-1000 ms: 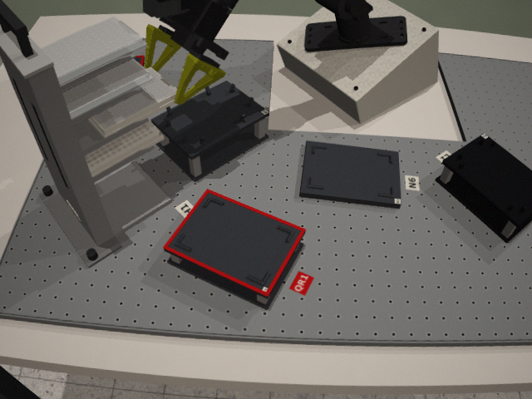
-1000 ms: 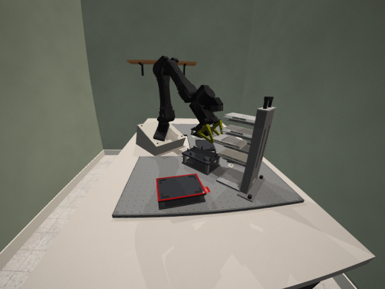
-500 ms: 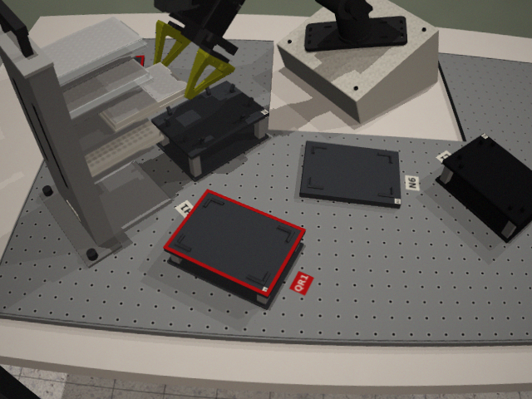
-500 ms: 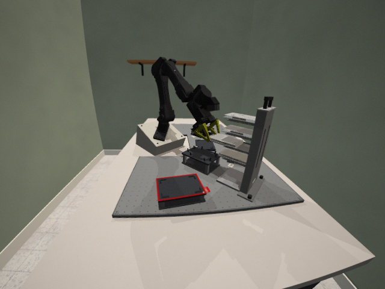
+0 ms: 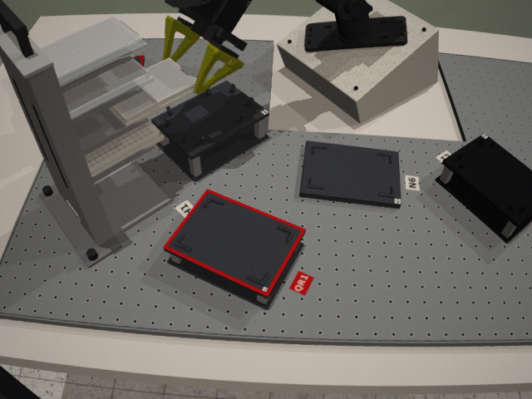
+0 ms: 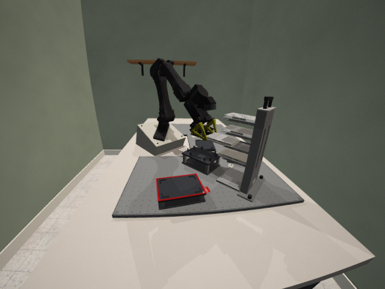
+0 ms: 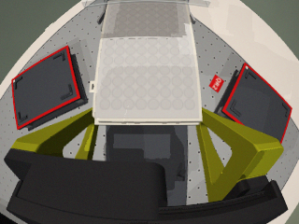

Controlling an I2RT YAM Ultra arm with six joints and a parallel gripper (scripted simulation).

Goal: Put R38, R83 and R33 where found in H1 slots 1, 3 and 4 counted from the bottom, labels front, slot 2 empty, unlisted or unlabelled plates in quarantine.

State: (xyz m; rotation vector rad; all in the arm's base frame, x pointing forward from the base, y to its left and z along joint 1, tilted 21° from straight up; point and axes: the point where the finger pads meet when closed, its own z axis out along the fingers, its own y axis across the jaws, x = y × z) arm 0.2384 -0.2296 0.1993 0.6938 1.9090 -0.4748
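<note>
A pale plate (image 5: pixel 159 92) (image 6: pixel 225 139) (image 7: pixel 149 89) sticks far out of the second level from the bottom of hotel H1 (image 5: pixel 71 141) (image 6: pixel 258 152). My gripper (image 5: pixel 181 76) (image 6: pixel 210 135) (image 7: pixel 147 113) is shut on its front end, one finger at each long side. No ID label is readable on it. A cream plate (image 5: pixel 124 145) (image 6: pixel 234 155) lies in the level below. Plates stand at the third level (image 5: pixel 107 79) (image 6: pixel 237 131) and at the top (image 5: pixel 98 46) (image 6: pixel 239 117); their labels are not readable now. The empty nest QR1 (image 5: pixel 233 240) (image 6: pixel 180 186) (image 7: pixel 47 89) has a red border.
A dark pegged nest (image 5: pixel 210 118) (image 6: pixel 201 155) stands just in front of H1, below the fingers. The empty nest QR2 (image 7: pixel 263 103) is at the right in the wrist view. Nest N6 (image 5: pixel 350 171) is empty. Another dark pegged nest (image 5: pixel 491 175) stands at the far right.
</note>
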